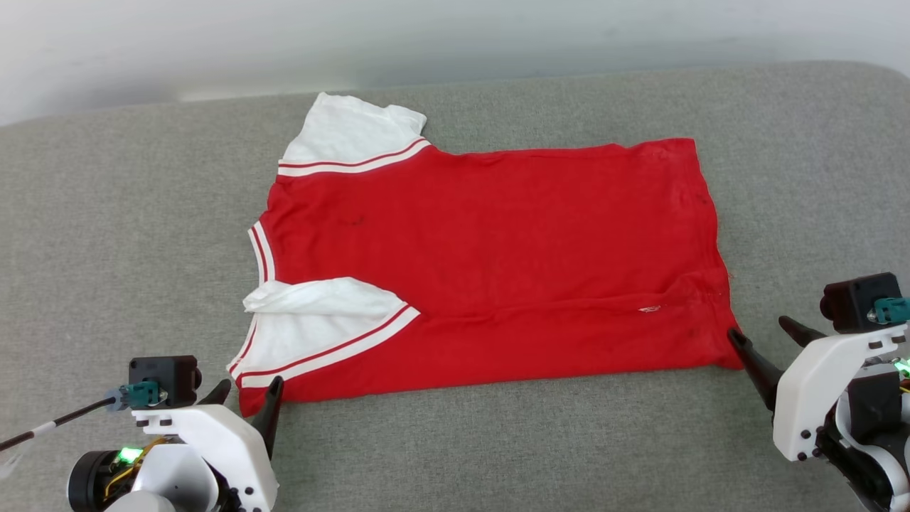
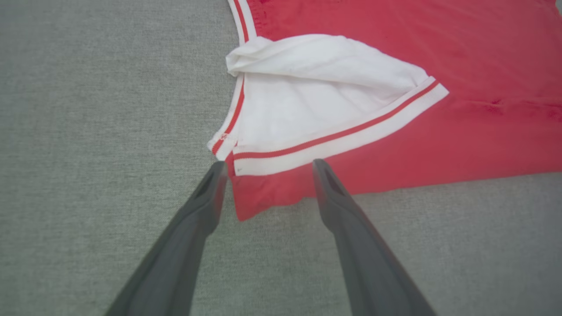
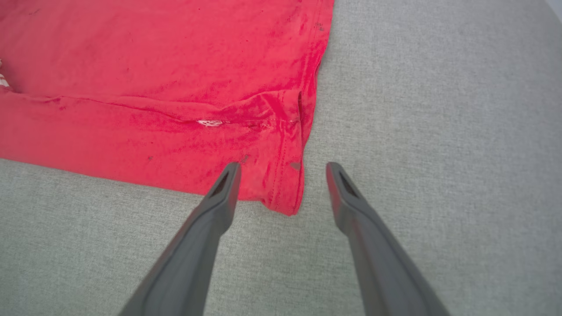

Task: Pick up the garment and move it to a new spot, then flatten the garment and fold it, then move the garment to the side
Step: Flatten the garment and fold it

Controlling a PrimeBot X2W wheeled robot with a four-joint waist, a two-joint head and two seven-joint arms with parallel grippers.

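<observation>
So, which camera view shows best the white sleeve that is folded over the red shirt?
The left wrist view: the folded sleeve lies close and large there, its crumpled top layer and striped trim plain. The head view shows it small, at the garment's near left corner. The right wrist view looks at the red hem corner.

The left gripper (image 1: 252, 385) had two long, dark, pointy fingers (image 1: 272, 411) on a smooth white shell (image 1: 213, 441) with small black screws (image 1: 248, 491). A black box (image 1: 162, 377) with a blue-green plug (image 1: 141, 393) sat on top. A black-and-white cable (image 1: 50, 427) ran out. A green light (image 1: 128, 454) glowed. The right gripper (image 1: 757, 328) looked alike.
</observation>
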